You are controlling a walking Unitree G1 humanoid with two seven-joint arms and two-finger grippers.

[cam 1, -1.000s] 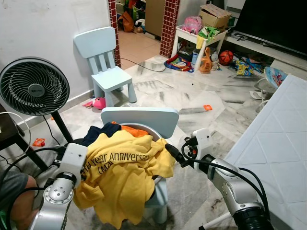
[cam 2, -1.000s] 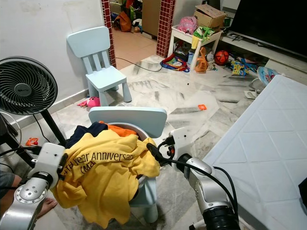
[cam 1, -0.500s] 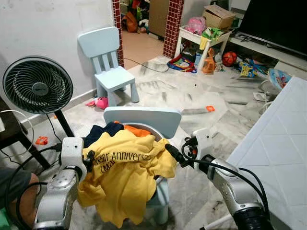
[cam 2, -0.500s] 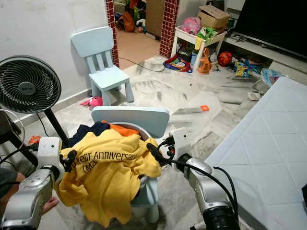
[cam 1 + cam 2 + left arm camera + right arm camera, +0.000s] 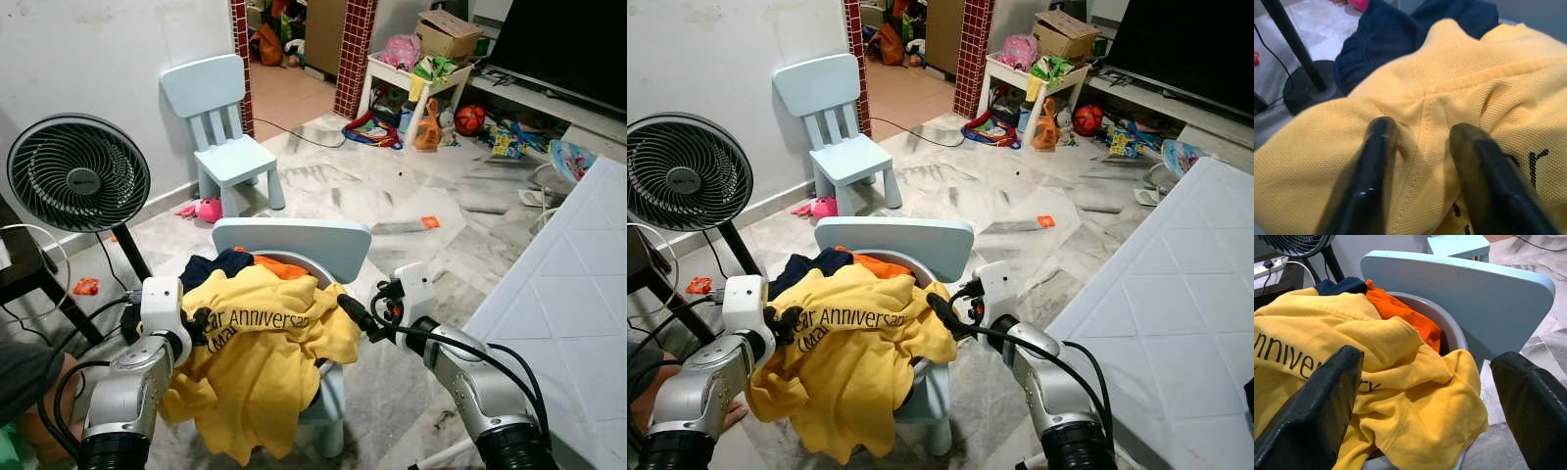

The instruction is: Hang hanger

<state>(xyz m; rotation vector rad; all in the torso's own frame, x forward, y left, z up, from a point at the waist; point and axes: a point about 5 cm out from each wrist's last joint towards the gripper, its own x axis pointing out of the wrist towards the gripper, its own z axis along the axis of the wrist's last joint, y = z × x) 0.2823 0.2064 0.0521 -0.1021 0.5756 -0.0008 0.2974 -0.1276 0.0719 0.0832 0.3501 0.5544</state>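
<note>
yellow printed cotton shirt (image 5: pixel 260 362): heaped between your hands. left hand (image 5: pixel 1420 161), nearer, fingers parted, seemingly pressing fabric; right hand (image 5: pixel 353 315) wide open, empty, beside it.

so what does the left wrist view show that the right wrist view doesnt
Left wrist view: the fan's round base and a stitched seam in the cloth between the open left gripper. Right wrist view: the grey basket rim and orange cloth. Both: the yellow shirt, the navy garment, the fan's black pole, the pale blue chair back and the printed lettering.
</note>
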